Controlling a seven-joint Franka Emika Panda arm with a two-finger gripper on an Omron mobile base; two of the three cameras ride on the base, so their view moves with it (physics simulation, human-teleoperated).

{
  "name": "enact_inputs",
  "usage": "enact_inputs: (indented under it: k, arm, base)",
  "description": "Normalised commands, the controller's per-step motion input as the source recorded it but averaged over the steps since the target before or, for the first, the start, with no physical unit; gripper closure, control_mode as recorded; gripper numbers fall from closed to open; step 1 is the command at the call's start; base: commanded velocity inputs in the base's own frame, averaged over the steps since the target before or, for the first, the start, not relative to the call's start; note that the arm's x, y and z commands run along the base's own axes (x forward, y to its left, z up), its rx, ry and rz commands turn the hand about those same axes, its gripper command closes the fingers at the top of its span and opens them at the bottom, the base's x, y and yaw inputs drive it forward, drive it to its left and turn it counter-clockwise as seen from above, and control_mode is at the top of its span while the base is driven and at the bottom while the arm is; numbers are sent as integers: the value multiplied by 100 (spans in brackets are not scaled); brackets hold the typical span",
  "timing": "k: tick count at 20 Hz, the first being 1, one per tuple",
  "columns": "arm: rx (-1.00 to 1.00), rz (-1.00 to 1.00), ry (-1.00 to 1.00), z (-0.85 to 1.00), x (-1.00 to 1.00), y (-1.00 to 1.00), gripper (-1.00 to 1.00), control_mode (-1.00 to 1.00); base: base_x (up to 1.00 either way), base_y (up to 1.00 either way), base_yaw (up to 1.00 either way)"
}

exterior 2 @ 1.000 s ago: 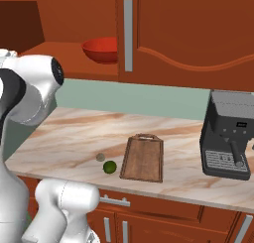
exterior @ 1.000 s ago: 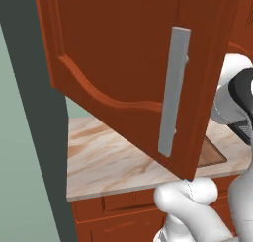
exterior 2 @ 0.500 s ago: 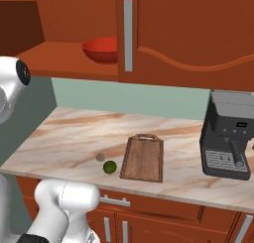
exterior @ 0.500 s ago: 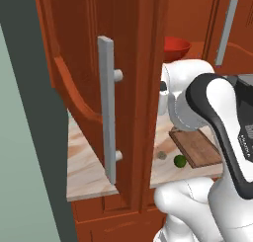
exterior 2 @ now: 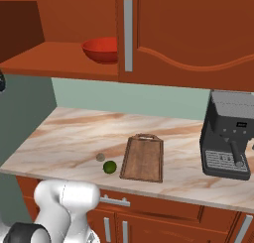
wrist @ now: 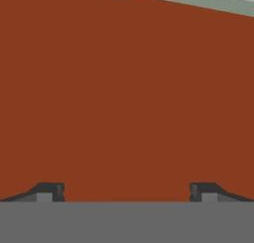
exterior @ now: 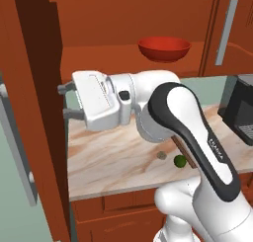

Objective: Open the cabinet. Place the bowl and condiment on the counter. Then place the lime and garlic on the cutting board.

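We saw the gripper (wrist: 127,190) with fingers spread wide and empty, facing the swung-open cabinet door (exterior: 34,112); the bowl (exterior: 164,48) sat on the shelf; turning toward it, we judged, our arm risked striking that door.

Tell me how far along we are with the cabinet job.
Done: the cabinet's left door is swung open, baring the bowl on the shelf. In hand: nothing; the tool is open, facing the door. Left: bowl and condiment to the counter, then lime and garlic onto the cutting board.
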Motion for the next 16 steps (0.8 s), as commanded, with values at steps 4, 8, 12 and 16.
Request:
enact_inputs:
  k: [4, 8, 12, 16]
  arm:
    - [7, 0, 1, 23, -35, -37, -100, -100]
    - [9, -4, 0, 18, -22, -100, -100, -100]
    - [1, -9, -3, 1, 0, -100, -100, -100]
    - [-2, -14, -24, 0, 0, -99, -100, -100]
  base:
    - [0, 0, 0]
    - [0, 0, 0]
    - [0, 0, 0]
    - [0, 0, 0]
